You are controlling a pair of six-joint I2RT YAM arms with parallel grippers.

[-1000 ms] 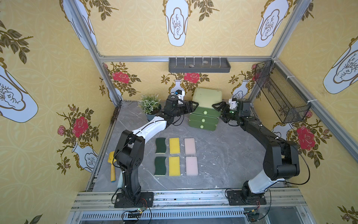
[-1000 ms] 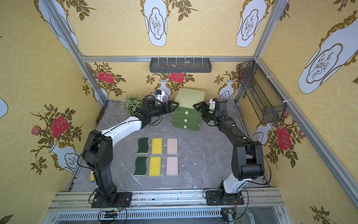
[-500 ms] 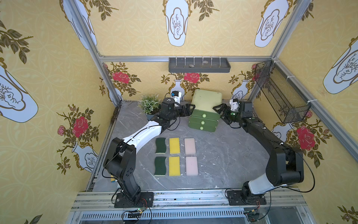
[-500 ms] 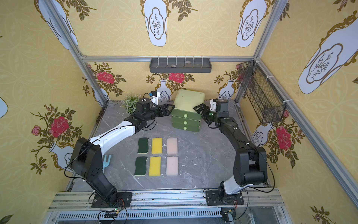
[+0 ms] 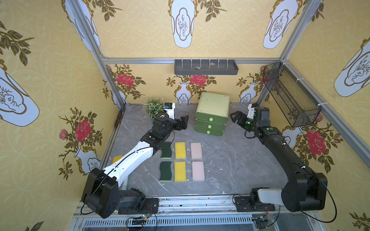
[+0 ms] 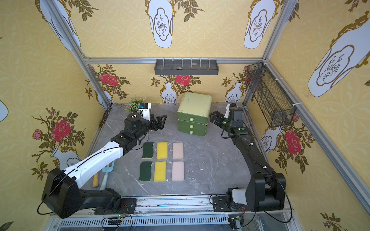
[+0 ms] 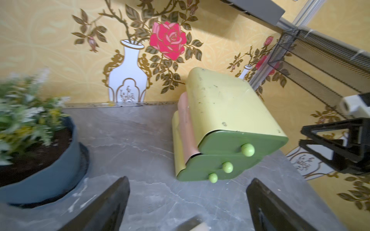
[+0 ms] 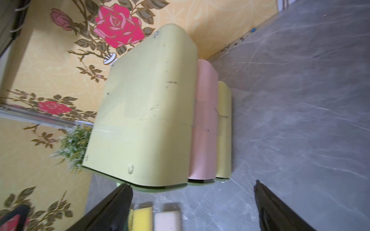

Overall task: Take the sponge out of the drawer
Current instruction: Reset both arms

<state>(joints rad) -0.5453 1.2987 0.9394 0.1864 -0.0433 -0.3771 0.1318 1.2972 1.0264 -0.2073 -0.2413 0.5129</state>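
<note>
Grey marble desk (image 5: pixel 230 160), yellow floral booth. Green three-drawer chest (image 5: pixel 213 108) sits at the back; all drawers look shut and the contents are hidden, so the target sponge is presumably inside, unseen. Six sponges (image 5: pixel 180 150) lie in a grid out front. Left end effector (image 5: pixel 183 123) and right end effector (image 5: pixel 234 118) flank the chest, both wide open and empty. Step: retreat. Opening a drawer needs a pinch on a small round knob (image 5: pixel 210 119) and a straight pull. Wall tray (image 5: pixel 206 72) holds two pebbles.
</note>
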